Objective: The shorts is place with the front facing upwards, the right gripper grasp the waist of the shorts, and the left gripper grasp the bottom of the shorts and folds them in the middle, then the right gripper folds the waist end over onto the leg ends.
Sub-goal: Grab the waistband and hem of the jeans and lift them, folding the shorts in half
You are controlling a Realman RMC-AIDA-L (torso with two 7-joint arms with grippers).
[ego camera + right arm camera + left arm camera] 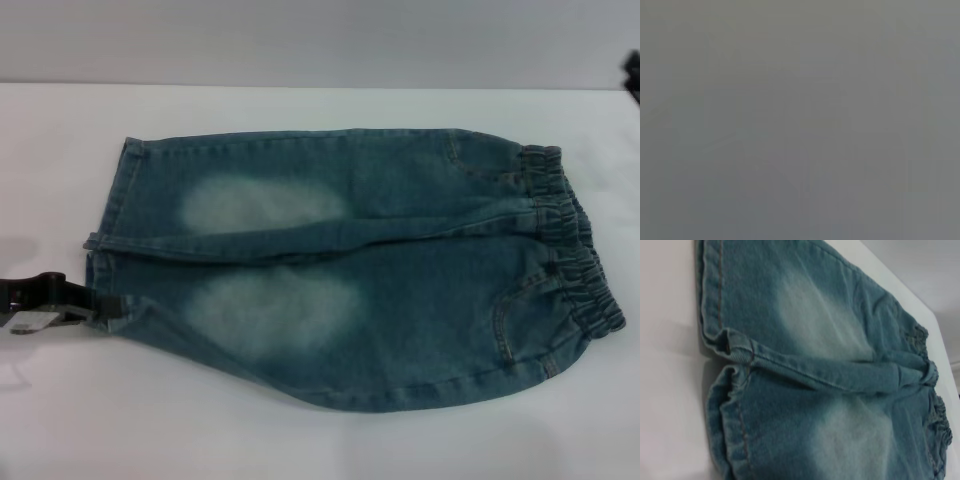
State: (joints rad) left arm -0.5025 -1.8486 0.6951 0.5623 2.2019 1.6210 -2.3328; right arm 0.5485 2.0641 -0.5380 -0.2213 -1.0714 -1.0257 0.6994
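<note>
A: Where are the shorts [360,265]?
B: Spread flat on the white desk [300,440], front up. The elastic waist [575,245] is at the robot's right end, and the two leg hems [110,240] are at the left end. Each leg has a pale faded patch.

A: And the left tool [95,308]?
B: At the hem of the leg nearer the robot, touching the corner of the cloth. Its dark body reaches in from the desk's left edge. It is clenched on the hem.

A: What does the left wrist camera show?
B: The shorts [830,390] close up, both hems toward the camera, with the desk [665,390] beside them.

A: The right tool?
B: A dark bit shows at the far right edge beyond the waist, too little to judge. The right wrist camera gives only flat grey.
</note>
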